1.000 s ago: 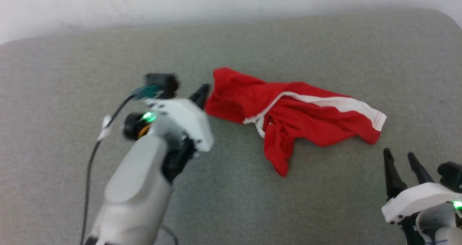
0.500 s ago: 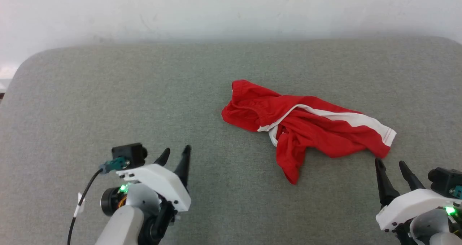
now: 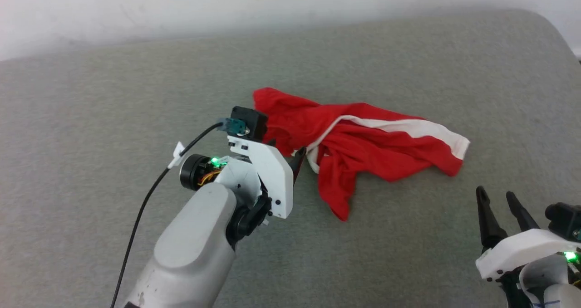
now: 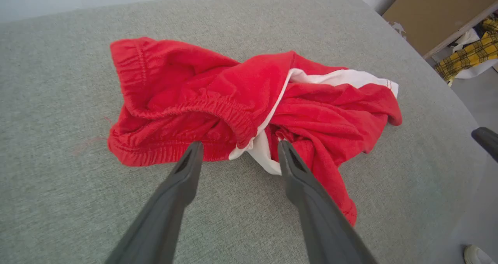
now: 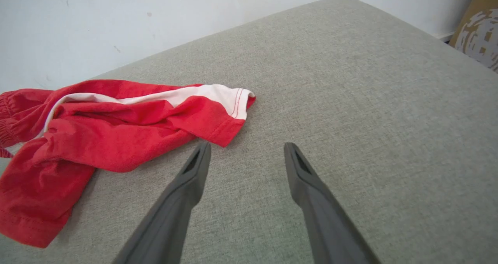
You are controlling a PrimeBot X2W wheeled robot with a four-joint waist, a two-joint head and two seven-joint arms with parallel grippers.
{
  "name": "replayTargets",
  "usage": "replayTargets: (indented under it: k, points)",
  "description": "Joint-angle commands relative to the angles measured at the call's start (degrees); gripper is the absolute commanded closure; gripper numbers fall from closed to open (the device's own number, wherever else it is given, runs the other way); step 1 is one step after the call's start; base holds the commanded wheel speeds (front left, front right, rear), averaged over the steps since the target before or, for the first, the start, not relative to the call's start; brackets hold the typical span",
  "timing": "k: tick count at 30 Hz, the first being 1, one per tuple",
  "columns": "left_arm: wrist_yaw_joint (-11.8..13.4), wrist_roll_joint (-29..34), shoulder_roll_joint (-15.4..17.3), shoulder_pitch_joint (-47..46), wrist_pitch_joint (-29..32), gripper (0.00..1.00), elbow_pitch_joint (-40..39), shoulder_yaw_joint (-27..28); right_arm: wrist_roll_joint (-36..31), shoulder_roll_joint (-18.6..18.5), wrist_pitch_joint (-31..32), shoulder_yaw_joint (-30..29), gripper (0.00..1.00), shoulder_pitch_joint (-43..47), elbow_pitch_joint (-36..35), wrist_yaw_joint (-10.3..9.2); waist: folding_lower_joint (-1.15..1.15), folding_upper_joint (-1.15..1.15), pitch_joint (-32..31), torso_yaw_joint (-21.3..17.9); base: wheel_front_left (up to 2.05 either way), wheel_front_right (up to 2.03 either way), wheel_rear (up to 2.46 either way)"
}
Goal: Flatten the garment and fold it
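The garment [image 3: 363, 149] is a pair of red shorts with a white side stripe, lying crumpled on the grey cushion [image 3: 91, 117]. Its gathered waistband [image 4: 186, 104] bunches at the left and one hemmed leg [image 5: 218, 112] stretches to the right. My left gripper [image 4: 238, 149] is open, its fingertips at the near edge of the waistband with a white fold between them. In the head view the left gripper [image 3: 287, 150] is mostly hidden behind its white wrist housing. My right gripper [image 3: 495, 195] stands open over bare cushion, just short of the right leg's hem, and holds nothing [image 5: 247, 147].
A white wall [image 3: 181, 8] runs behind the cushion. The cushion's rounded right edge [image 4: 459, 112] drops to a floor with a cardboard panel [image 4: 435, 11], yellow plaid cloth [image 4: 467, 56] and a shoe [image 4: 476, 252]. A black cable [image 3: 145, 208] trails from my left wrist.
Half a second ago the left arm was drawn back at the lower left; it has now reached forward to the waistband again. The head camera shifted. The garment's shape looks unchanged.
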Motion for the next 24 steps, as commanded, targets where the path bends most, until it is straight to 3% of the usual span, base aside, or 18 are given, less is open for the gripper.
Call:
replayTargets:
  k: [1, 12, 14, 24]
  points:
    - [-0.2, 0.6, 0.1, -1.1, 0.3, 0.0, 1.6, -0.3, 0.5, 0.1, -0.5, 0.0, 0.0, -0.7, 0.2, -0.05, 0.0, 0.0, 3.1, -3.4, 0.0, 0.0, 0.0]
    - [-2.9, 0.6, -1.4, -5.6, -2.8, 0.0, 10.2, -1.7, 1.1, 0.1, -2.2, -0.4, 0.0, -2.1, 1.9, -0.05, 0.0, 0.0, 5.4, -4.8, 0.0, 0.0, 0.0]
    - [-3.5, 0.6, -1.7, -6.3, -4.1, 1.0, 11.1, -2.0, 1.2, 0.1, -2.4, -0.1, 0.0, -2.6, 2.0, -0.05, 0.0, 0.0, 5.6, -4.5, 0.0, 0.0, 0.0]
    - [-3.2, -2.4, -0.7, -8.5, -11.5, 1.0, 9.6, 2.7, 0.3, 0.1, -2.6, -0.4, 0.0, -1.6, 3.1, -0.05, 0.0, 0.0, 2.1, 0.5, 0.0, 0.0, 0.0]
